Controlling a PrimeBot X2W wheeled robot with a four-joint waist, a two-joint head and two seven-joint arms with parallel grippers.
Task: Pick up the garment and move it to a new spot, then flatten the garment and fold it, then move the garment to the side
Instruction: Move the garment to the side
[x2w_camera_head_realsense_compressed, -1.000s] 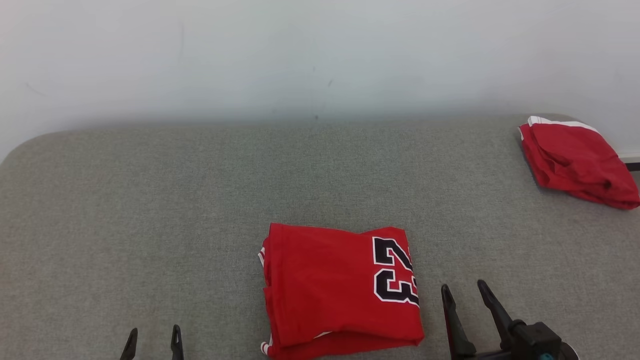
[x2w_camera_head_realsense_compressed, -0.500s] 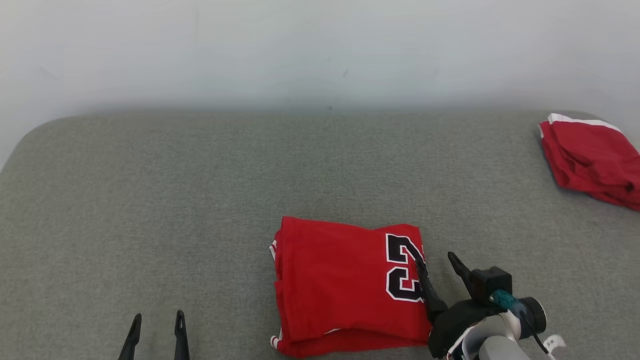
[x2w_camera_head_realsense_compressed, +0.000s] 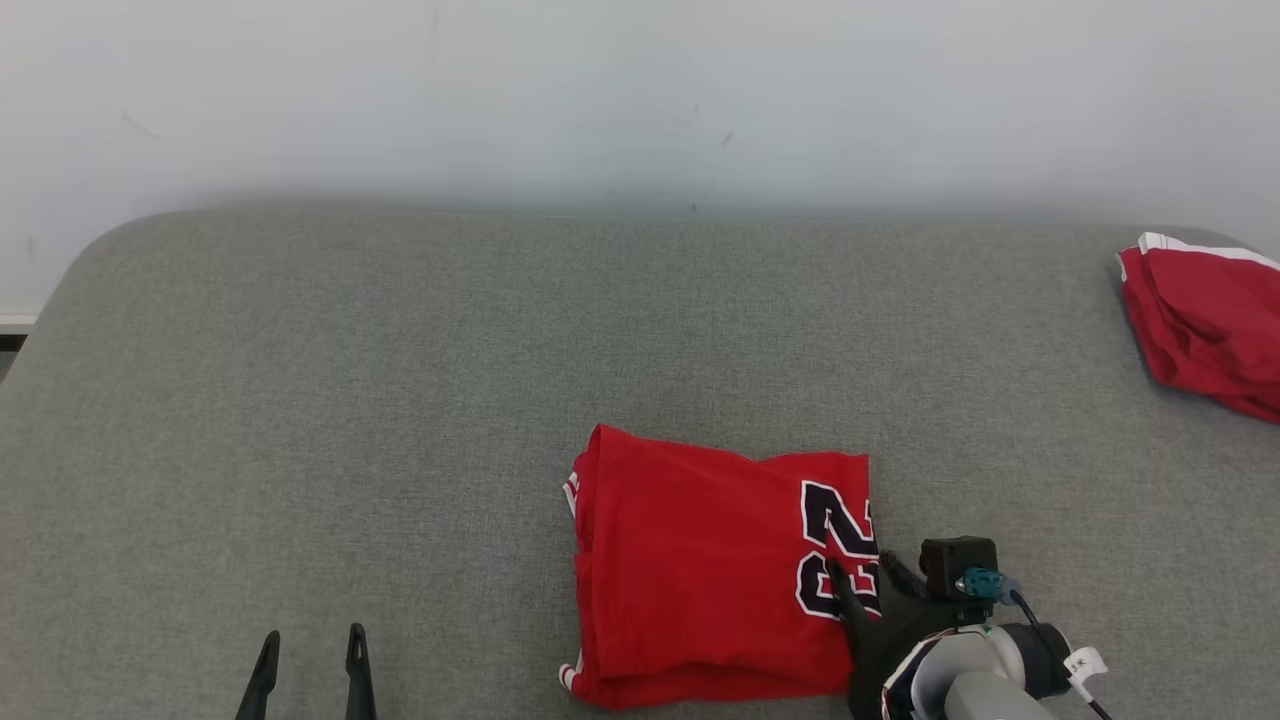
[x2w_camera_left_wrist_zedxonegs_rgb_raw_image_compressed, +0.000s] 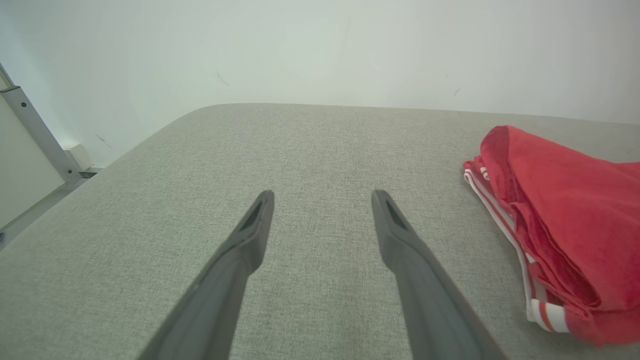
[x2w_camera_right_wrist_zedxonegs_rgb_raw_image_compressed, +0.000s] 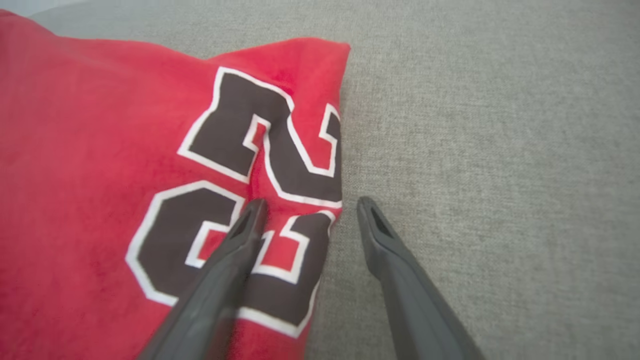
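Head view: folded red jersey (x2w_camera_head_realsense_compressed: 700, 570) lies flat on grey padded table (x2w_camera_head_realsense_compressed: 400, 400), near the front edge, a little right of centre. Rough rectangle, several layers stacked. White-striped trim shows at its left edge. Black number 23 (x2w_camera_head_realsense_compressed: 835, 550) with white outline runs along the jersey's right edge, turned sideways.

At that right edge: right gripper (x2w_camera_head_realsense_compressed: 862, 580), low over the number. Fingers spread wide, nothing clamped between them. Right wrist view: 1 finger (x2w_camera_right_wrist_zedxonegs_rgb_raw_image_compressed: 240, 250) is over the printed number, and the other is over bare grey table just beside the jersey. The jersey's edge runs between the 2 fingers. Cannot tell whether the fingertips touch the fabric or hover just above it. No layer is lifted.

Lower left of head view: left gripper (x2w_camera_head_realsense_compressed: 312, 665), well apart from the jersey, over bare table. Fingers wide apart, holding nothing. Left wrist view: the jersey's layered left edge lies off to the right of the fingers, striped trim visible.

Far right of the table, near the back edge: second red garment (x2w_camera_head_realsense_compressed: 1205, 325), crumpled, white band along its top, well apart from the jersey. Behind the table: pale wall (x2w_camera_head_realsense_compressed: 600, 90).
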